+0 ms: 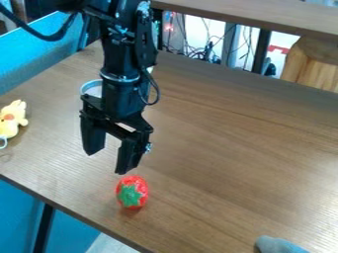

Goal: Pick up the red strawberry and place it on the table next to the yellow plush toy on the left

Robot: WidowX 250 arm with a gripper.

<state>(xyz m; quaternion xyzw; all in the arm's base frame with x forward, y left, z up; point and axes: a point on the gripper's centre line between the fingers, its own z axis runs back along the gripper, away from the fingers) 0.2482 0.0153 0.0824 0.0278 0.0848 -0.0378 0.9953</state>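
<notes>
Table (pixel 231 148): wood-grained; red toy strawberry (pixel 133 192) seen just camera-side of the hand (pixel 109 161).
Hand: fingers spread, nothing pinched.
Strawberry risk: rounded body could be rolled toward table edge if nudged off-centre by one finger.

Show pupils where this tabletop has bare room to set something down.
The table is widest and bare picture-right of the pincer and strawberry, beyond the grey-blue object; a smaller patch separates the yellow toy from the pincer. Crowded: around the pincer and strawberry.
</notes>
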